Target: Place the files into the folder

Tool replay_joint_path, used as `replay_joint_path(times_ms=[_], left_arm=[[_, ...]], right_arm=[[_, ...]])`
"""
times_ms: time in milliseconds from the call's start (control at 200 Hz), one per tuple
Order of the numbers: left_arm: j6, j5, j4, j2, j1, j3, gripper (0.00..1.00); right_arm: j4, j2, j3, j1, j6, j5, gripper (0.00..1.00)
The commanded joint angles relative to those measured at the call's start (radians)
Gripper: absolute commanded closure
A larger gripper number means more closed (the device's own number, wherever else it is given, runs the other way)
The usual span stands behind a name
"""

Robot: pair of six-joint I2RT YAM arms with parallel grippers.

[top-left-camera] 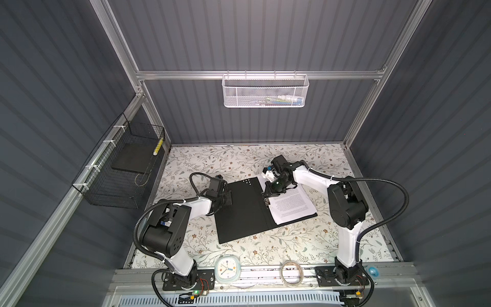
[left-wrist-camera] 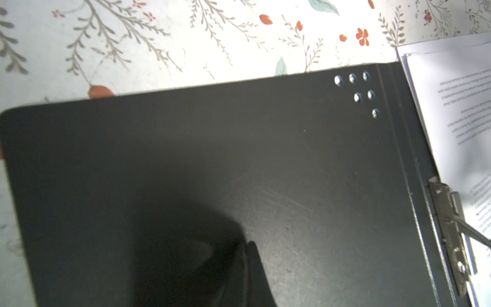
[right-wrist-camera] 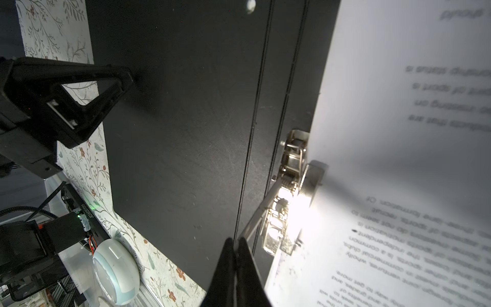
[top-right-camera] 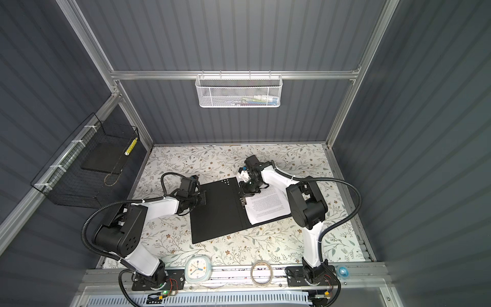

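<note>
Right gripper (right-wrist-camera: pixel 235 244) is pinching the clip lever (right-wrist-camera: pixel 261 210), jaws together; left gripper (right-wrist-camera: pixel 127 78), closed, is pinning the stiff open folder (top-left-camera: pixel 239 210). Floppy, light files (top-left-camera: pixel 289 204) are lying inside, probably best slid by edges.

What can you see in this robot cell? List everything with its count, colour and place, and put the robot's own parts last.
folder: 1, black inside, open flat mid-table
files: 1 thin stack, white with black print, on the folder's right half
metal clip: 1, silver, at the folder's spine
clock: 1, pale blue and white, near edge
tape roll: 1, clear, right of the clock
small blue object: 1, near right corner
white mesh basket: 1, back rail
black wire basket: 1, left wall
dark slab: 1, inside the wire basket
table: 1, floral cover
left gripper: 1, black, shut, tip on the folder's left cover
right gripper: 1, black, shut on the clip's lever
</note>
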Motion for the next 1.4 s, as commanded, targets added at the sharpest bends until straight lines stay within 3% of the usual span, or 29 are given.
replay_joint_path(times_ms=[0, 1046, 1396], left_arm=[[-0.018, -0.051, -0.155, 0.062, 0.008, -0.016, 1.00], [-0.013, -0.051, -0.175, 0.110, 0.008, 0.019, 1.00], [-0.011, -0.047, -0.178, 0.118, 0.007, 0.026, 1.00]], right_arm=[[-0.043, -0.021, -0.020, 0.011, -0.013, 0.005, 0.96], [-0.160, -0.006, -0.006, 0.073, -0.114, 0.152, 1.00], [-0.159, -0.012, -0.053, 0.094, -0.128, 0.266, 1.00]])
